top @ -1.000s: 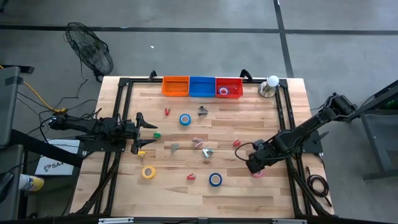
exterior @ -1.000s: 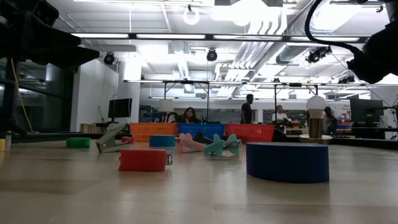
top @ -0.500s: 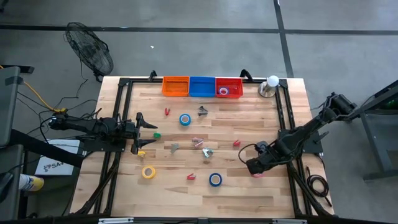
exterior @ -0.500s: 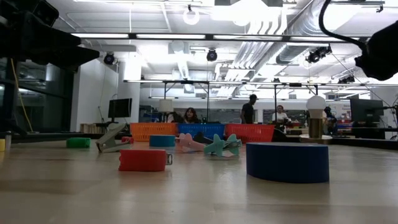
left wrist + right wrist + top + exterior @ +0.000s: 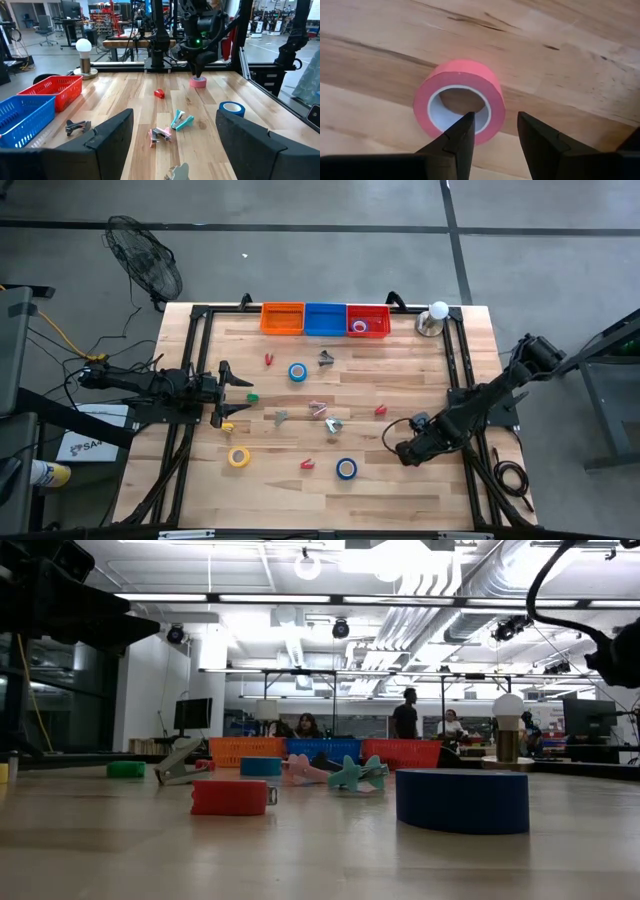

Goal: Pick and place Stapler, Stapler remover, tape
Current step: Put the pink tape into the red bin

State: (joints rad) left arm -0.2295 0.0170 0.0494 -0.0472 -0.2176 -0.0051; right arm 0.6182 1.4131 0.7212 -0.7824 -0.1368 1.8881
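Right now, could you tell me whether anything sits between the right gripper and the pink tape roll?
Nothing visible does. The right gripper is open directly over the pink tape roll, one finger over its rim, the wood around it bare.

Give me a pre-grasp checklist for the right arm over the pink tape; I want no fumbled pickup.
1. Right gripper jaws open: ok.
2. Jaws straddle the wall of the pink ring-shaped tape roll, one finger over its open centre: ok.
3. Roll lies flat on the wooden table: ok.
4. No other item touching the roll: ok.
5. Fingers low enough to close: cannot tell.
6. Left gripper waits at the table's left side, jaws open: ok.
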